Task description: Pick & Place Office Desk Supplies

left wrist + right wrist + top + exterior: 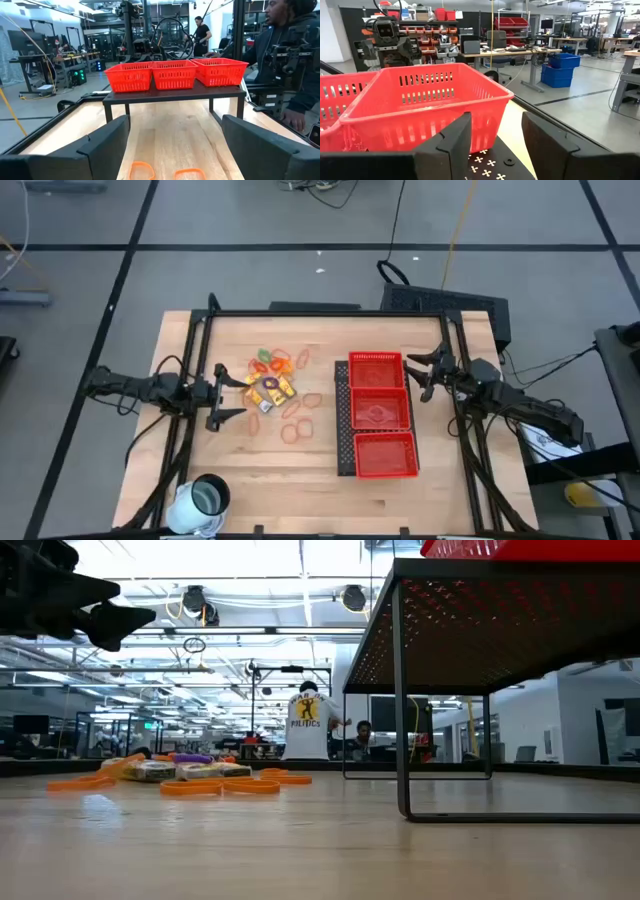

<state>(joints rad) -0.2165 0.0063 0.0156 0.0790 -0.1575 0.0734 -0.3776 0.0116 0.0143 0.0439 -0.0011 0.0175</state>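
Observation:
The office supplies lie in a loose pile (273,384) on the wooden table: yellow-orange packets, small red and green pieces, and orange rubber-band loops (296,432) spread toward the near edge. In the low view the pile (180,772) rests flat on the table. My left gripper (230,395) hovers open just left of the pile, above the table (100,605). Two loops (142,170) show between its fingers in the left wrist view. My right gripper (421,377) is open beside the far compartment of the red tray (378,369), its fingers (455,142) level with the basket wall (425,105).
The red mesh three-compartment tray (383,470) sits on a black raised stand (500,630) right of the pile. A white cup (203,500) stands at the near left corner. A dark frame rail (300,313) runs along the far edge. A person (292,55) sits beyond the table's right side.

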